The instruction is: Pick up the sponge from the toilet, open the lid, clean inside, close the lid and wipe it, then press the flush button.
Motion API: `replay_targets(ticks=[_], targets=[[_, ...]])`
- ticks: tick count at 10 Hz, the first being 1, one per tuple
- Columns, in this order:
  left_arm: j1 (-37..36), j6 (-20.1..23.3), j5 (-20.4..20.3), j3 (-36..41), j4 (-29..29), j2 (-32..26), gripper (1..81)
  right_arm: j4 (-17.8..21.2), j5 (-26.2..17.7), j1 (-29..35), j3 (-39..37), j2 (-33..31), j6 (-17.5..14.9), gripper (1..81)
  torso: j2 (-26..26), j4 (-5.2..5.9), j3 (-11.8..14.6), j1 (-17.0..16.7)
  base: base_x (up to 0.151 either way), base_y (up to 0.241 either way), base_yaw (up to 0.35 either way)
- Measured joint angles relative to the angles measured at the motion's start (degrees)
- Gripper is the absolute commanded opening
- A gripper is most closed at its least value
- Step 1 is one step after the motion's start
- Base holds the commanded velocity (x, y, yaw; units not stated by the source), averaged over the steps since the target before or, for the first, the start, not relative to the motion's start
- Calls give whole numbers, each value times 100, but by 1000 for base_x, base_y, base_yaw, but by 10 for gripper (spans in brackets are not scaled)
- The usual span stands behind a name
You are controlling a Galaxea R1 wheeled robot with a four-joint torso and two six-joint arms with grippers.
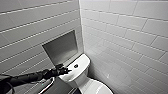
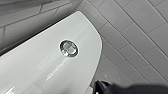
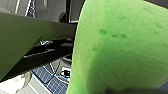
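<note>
The white toilet (image 1: 79,75) stands in the corner of the tiled walls. The round metal-ringed flush button (image 1: 76,66) sits in the middle of the flat tank top (image 2: 37,62). My left gripper (image 1: 67,71) is shut and hovers at the tank's near edge, just left of the flush button (image 2: 68,48); its dark tip (image 2: 103,86) shows beside the tank's rim. The lid (image 1: 101,89) lies down over the bowl and is cut off by the picture's edge. The bright green sponge (image 3: 120,47) looms very close in the right wrist view, with my right gripper shut on it.
A recessed grey niche (image 1: 61,47) is set in the left wall above the tank. White tiled walls (image 1: 130,37) meet in a corner right behind the toilet. A dark part of the robot's body (image 1: 53,87) lies below the left arm.
</note>
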Motion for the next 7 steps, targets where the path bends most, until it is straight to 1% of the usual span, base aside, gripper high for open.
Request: replay_targets(ticks=[3, 5, 7], targets=[[1292, 0, 32, 306, 63, -512, 10, 5, 18, 30, -52, -6, 2, 10, 0, 0, 0, 0, 0, 0, 0], [2031, 4, -56, 474, 350, -716, 10, 5, 18, 85, -133, -12, 5, 10, 0, 0, 0, -2, 0, 0, 0], [2953, 6, -177, 546, 725, -750, 10, 5, 22, 119, -135, -20, 2, 10, 0, 0, 0, -2, 0, 0, 0]])
